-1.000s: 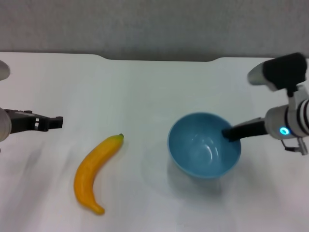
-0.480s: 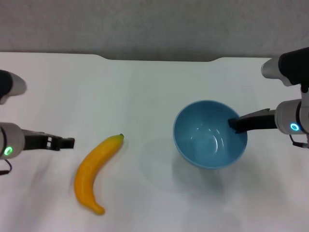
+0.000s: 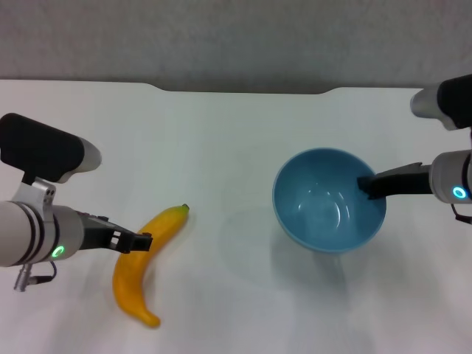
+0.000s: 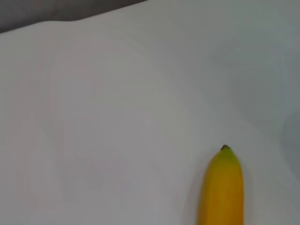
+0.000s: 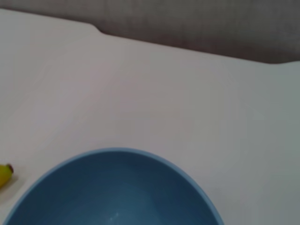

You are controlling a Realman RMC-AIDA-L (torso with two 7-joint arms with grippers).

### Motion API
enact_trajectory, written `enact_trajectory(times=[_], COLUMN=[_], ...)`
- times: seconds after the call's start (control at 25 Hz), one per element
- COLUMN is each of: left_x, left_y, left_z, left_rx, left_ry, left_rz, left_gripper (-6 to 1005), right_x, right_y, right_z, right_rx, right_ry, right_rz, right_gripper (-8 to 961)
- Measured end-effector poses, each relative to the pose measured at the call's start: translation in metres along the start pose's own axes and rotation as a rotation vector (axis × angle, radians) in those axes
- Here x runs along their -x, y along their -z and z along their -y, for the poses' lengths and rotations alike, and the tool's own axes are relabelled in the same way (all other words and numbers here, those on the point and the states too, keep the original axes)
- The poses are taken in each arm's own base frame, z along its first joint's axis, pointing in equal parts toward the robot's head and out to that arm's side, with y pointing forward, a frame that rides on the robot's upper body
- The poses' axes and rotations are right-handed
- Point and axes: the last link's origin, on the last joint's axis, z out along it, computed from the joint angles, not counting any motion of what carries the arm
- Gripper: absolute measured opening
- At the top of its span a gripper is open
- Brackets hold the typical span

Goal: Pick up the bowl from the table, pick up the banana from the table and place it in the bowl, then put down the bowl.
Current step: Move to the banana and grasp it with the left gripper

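1. Right claw is clamped on the rim of the glossy light-blue round bowl, holding it up off the plain white table over its right side.
2. Left claw sits over the middle of the curved yellow-orange plastic banana; it's open, not gripping. Banana lies near the table's front-left.

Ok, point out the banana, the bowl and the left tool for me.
banana point(image 3: 131, 284), head view: on the yellow body, below the middle of its curve.
bowl point(image 3: 324, 206), head view: on the blue inner floor.
left tool point(image 3: 137, 241), head view: at the dark fingertips over the banana.
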Motion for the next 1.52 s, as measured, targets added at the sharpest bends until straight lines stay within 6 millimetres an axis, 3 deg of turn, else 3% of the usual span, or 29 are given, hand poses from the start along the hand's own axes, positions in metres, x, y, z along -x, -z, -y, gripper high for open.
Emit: enact_trajectory(times=[0.68,1.16,1.52], left_x=[0.001,0.022,0.021], left_y=[-0.019,-0.03,-0.035], left_z=[-0.001,0.008,0.005], left_rx=[0.037,0.01,0.014], left_ry=[0.128,0.188,0.174], left_rz=[0.008,0.07,0.09], left_gripper=[884,885,884], right_x=[0.008,0.008,0.01], right_y=[0.009,0.01,0.01], right_z=[-0.002,-0.006,-0.008], right_rx=[0.003,0.008,0.011], right_ry=[0.009,0.022,0.026], right_rz=[0.04,0.049,0.053], right_gripper=[32,32,33])
